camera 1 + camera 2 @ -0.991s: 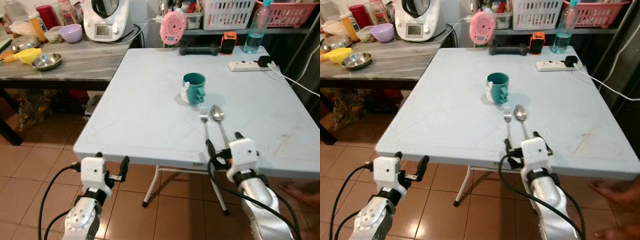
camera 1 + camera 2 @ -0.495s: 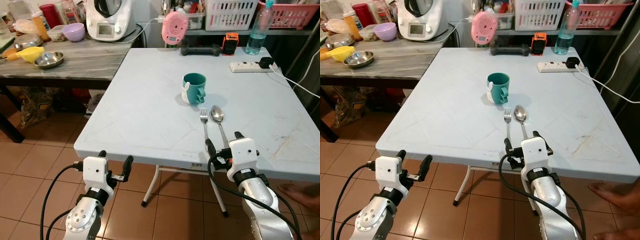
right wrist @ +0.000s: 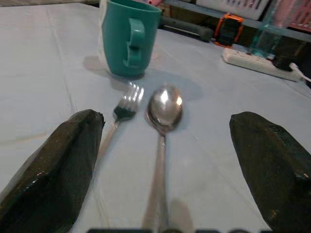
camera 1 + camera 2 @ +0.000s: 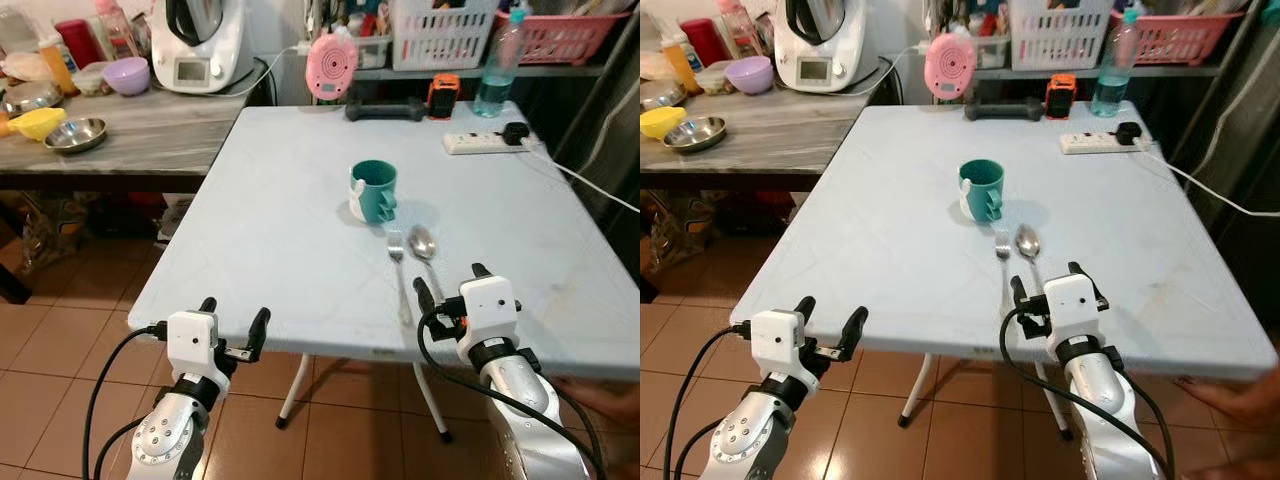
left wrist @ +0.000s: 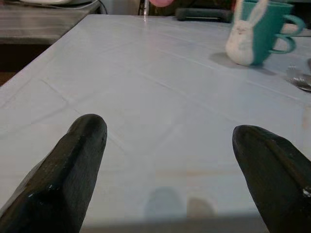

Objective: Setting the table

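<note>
Pale table (image 4: 280, 230) edge meets both empty, wide-open claws: left claw (image 4: 232, 322), right claw (image 4: 448, 286).

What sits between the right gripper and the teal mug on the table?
The fork and spoon lie side by side between the right gripper and the teal mug, as the right wrist view shows.
</note>
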